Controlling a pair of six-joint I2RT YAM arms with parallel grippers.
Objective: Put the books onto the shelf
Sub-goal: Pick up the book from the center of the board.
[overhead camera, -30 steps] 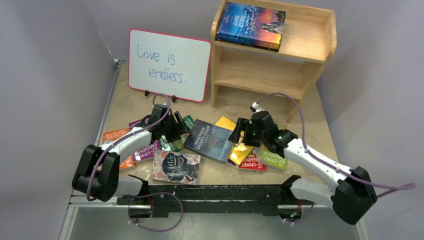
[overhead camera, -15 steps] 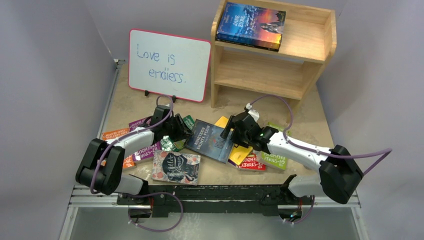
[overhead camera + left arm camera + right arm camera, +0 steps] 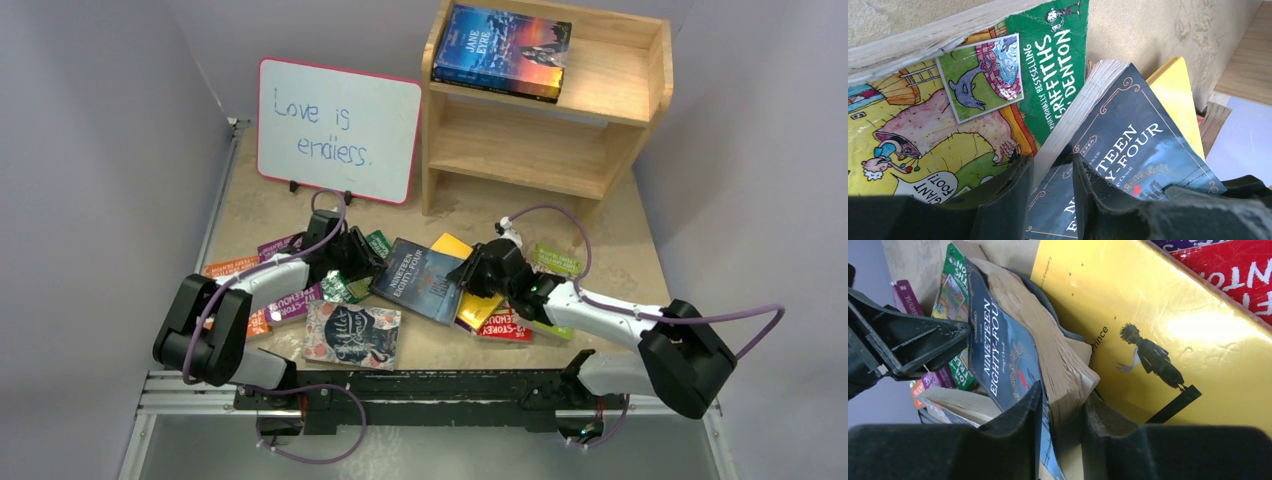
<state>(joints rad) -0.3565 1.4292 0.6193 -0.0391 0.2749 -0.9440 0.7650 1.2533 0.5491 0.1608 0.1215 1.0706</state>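
Note:
The dark blue book "Nineteen Eighty-Four" (image 3: 425, 280) lies tilted on top of the pile of books in the middle of the table. My left gripper (image 3: 360, 262) is shut on its left edge; the page block sits between the jaws (image 3: 1050, 170). My right gripper (image 3: 472, 275) is shut on its right edge, with cover and worn pages pinched between the jaws (image 3: 1060, 410). Under the blue book lies a yellow book (image 3: 1158, 305). A green cartoon-cover book (image 3: 998, 85) lies by the left gripper. The shelf (image 3: 545, 110) stands at the back right with a Jane Eyre book (image 3: 500, 40) flat on its top tier.
A pink-edged whiteboard (image 3: 338, 130) stands at the back left of the shelf. Around the pile lie a floral book (image 3: 352, 335), a red book (image 3: 505, 330), a light green book (image 3: 558, 260) and purple and orange books (image 3: 235, 268). The shelf's lower tier (image 3: 520, 150) holds nothing.
Both grippers have narrowed onto the dark blue book. The right arm stayed close to its right edge. The left arm barely moved.

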